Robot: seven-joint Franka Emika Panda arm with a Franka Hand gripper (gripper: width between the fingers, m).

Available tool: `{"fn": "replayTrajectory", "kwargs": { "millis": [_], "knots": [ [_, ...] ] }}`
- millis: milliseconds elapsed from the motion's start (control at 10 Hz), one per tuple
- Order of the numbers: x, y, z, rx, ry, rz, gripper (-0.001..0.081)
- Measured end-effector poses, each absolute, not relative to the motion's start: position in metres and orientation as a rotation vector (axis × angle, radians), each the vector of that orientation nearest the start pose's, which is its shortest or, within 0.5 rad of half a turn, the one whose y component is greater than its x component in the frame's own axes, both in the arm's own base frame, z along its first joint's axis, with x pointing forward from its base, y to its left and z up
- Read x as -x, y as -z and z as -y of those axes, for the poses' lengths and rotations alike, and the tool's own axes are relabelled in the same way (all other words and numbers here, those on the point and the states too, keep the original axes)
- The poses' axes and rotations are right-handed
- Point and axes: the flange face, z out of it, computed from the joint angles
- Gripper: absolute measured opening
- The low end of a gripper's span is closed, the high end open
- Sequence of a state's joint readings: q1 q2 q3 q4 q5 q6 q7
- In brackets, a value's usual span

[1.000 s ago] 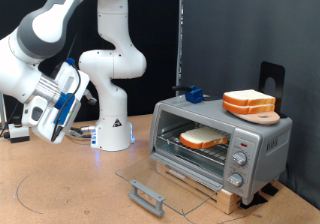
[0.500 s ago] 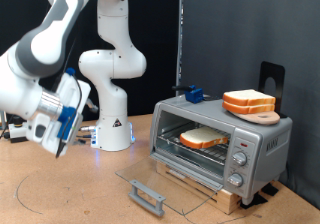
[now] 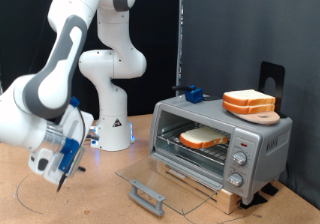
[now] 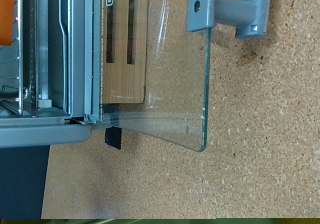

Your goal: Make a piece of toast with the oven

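The oven (image 3: pixel 221 141) sits on a wooden board toward the exterior view's right, its glass door (image 3: pixel 160 184) swung fully down so that it juts out above the cork surface (image 3: pixel 60 199), with the grey bar handle (image 3: pixel 147 196) at the door's outer edge. Inside the oven, on the wire rack, lies the piece of toast (image 3: pixel 203 138), pale on its face with an orange-tan crust, flat and roughly centred in the open cavity. On top of the oven, toward its right end, rests a stack of matching slices (image 3: pixel 250 102), and at the oven's rear left corner on top is a small blue object (image 3: pixel 192 94). Two round knobs (image 3: pixel 238 163) run down the oven's front panel, right of the cavity. The hand (image 3: pixel 60 156) hangs low over the surface well to the left of the oven, apart from the open door and touching nothing; its fingers are spread wide, and no picture shows anything between them. The wrist view looks onto the open glass door (image 4: pixel 165 74), its handle (image 4: pixel 230 6) and the oven's lower front edge (image 4: pixel 45 124), with cork around them; the fingers do not show there.
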State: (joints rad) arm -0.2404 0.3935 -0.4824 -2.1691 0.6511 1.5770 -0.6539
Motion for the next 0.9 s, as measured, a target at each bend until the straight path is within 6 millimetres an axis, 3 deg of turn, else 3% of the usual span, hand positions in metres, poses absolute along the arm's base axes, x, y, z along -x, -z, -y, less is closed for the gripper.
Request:
{"fn": "replayTrajectory", "kwargs": {
  "millis": [400, 700, 900],
  "knots": [
    [-0.375, -0.199, 0.256, 2.109, -0.525, -0.484, 0.0809],
    [-0.373, -0.167, 0.246, 2.119, -0.565, -0.495, 0.0809],
    [-0.375, -0.150, 0.225, 2.097, -0.586, -0.472, 0.0809]
  ]
}}
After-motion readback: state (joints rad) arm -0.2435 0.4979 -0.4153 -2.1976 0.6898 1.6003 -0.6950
